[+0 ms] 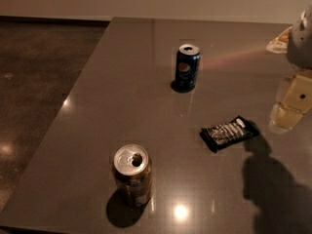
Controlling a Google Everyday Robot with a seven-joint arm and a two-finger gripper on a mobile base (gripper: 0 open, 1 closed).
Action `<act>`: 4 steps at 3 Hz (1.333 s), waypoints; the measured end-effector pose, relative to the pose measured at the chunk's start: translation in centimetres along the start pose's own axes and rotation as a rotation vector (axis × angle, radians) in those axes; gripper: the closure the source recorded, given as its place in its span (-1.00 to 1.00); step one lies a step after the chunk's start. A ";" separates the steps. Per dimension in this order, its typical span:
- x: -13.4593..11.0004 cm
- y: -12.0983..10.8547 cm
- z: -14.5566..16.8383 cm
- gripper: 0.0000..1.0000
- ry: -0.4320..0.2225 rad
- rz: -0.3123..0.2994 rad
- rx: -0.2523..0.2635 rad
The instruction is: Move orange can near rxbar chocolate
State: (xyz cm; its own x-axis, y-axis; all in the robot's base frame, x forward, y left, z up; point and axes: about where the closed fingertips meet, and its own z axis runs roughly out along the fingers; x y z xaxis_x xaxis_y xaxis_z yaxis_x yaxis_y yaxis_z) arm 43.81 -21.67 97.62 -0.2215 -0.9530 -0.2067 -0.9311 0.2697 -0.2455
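Note:
The orange can (132,175) stands upright near the front edge of the table, its silver top open. The rxbar chocolate (229,133), a flat black bar with white lettering, lies to the right of the table's middle, well behind and to the right of the can. My gripper (291,106) is at the right edge of the view, above the table and just right of the bar, far from the orange can. It holds nothing that I can see.
A dark blue Pepsi can (187,67) stands upright further back near the table's middle. The grey table (122,96) has its left edge running diagonally, with dark floor (39,82) beyond it. The arm's shadow (273,189) falls at the front right.

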 end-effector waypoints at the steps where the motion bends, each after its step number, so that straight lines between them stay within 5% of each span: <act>1: 0.0 0.0 0.0 -1.00 0.000 0.000 0.000; 3: -3.3 2.4 0.7 -1.00 -0.119 -0.054 -0.033; 4: -7.0 5.5 1.5 -1.00 -0.257 -0.126 -0.097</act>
State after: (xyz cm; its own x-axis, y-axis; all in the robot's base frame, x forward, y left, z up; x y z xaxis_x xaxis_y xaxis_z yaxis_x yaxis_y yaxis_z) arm 40.70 -13.32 96.29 -0.0335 -0.9087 -0.4161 -0.9726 0.1255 -0.1957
